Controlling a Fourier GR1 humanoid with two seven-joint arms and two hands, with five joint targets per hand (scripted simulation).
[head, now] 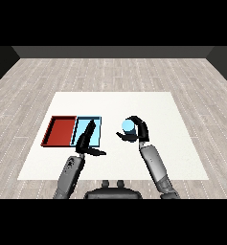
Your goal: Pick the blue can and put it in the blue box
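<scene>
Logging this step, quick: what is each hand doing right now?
Left hand: open, fingers straight, over the light blue tray, holding nothing.
Right hand: shut on the blue can.

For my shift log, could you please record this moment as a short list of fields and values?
blue can: right of both trays, with the right hand around it
right hand: fingers curled round the blue can
left hand: fingers straight, holding nothing, over the light blue tray's near edge
light blue tray: on the white table, holds no can yet
red tray: beside the light blue tray, on its left
white table
</scene>
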